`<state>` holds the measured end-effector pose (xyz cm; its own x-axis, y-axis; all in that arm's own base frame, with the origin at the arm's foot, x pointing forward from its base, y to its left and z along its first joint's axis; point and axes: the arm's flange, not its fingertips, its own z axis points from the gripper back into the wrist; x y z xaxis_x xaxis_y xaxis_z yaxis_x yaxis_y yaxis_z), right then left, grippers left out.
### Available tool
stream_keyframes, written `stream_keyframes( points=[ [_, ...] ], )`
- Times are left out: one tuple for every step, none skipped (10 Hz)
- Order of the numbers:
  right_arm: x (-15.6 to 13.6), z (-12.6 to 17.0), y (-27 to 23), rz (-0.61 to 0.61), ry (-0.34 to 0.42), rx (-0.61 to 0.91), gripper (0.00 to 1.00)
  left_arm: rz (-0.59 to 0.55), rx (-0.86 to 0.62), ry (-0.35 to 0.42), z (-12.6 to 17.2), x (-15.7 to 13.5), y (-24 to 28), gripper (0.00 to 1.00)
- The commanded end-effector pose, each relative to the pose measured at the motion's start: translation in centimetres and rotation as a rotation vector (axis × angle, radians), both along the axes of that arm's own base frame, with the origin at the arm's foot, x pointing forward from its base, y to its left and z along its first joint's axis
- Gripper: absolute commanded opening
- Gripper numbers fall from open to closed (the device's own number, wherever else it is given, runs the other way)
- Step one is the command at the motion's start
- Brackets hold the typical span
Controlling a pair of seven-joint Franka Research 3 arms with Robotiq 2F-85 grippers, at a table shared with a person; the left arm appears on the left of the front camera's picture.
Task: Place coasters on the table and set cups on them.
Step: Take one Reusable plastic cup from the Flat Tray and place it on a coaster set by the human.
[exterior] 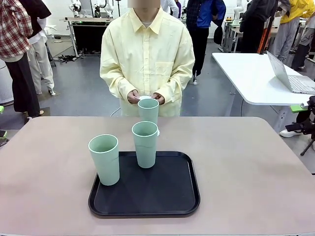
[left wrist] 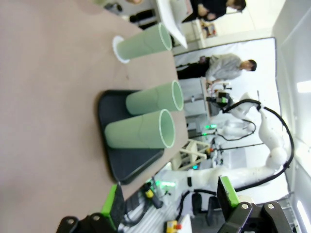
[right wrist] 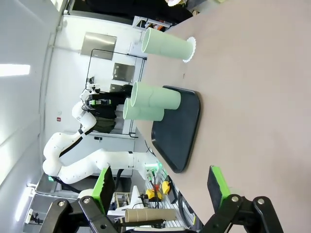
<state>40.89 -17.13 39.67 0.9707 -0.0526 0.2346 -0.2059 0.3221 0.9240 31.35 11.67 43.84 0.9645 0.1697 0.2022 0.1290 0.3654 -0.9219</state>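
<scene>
Far cup [exterior: 148, 110] on coaster [left wrist: 117, 48], two cups [exterior: 104, 159] on black tray [exterior: 172, 196]. White disc [exterior: 145, 98] in person's hands [exterior: 158, 97], half hidden behind cup. Left gripper [left wrist: 167, 191], right gripper [right wrist: 159, 178] wide, empty.

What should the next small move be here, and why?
Likely the person's hands should lay the held coaster on the bare table near the tray. The far cup already stands on a placed coaster, but the two tray cups have none set out for them.
</scene>
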Motion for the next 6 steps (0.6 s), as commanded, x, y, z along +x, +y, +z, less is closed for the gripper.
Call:
stream_keyframes(
  points=[
    [0.72,-0.31,-0.18,-0.018,-0.007,0.041,1.0,0.001,-0.013,-0.013,0.06,-0.06,0.04,1.0],
    [0.88,-0.65,-0.23,-0.021,-0.004,0.048,1.0,0.001,-0.013,-0.013,0.06,-0.06,0.04,1.0],
    [1.07,-1.02,-0.25,-0.028,0.0,0.052,1.0,0.001,-0.013,-0.013,0.06,-0.06,0.04,1.0],
    [1.24,-1.19,-0.31,-0.052,0.001,0.05,1.0,0.001,-0.013,-0.013,0.06,-0.06,0.04,1.0],
    [1.4,-1.1,-0.03,-0.055,0.027,0.04,1.0,0.001,-0.013,-0.013,0.06,-0.06,0.04,1.0],
    [0.5,-1.18,-0.19,-0.023,0.018,0.027,1.0,0.001,-0.013,-0.013,0.06,-0.06,0.04,1.0]
  ],
)
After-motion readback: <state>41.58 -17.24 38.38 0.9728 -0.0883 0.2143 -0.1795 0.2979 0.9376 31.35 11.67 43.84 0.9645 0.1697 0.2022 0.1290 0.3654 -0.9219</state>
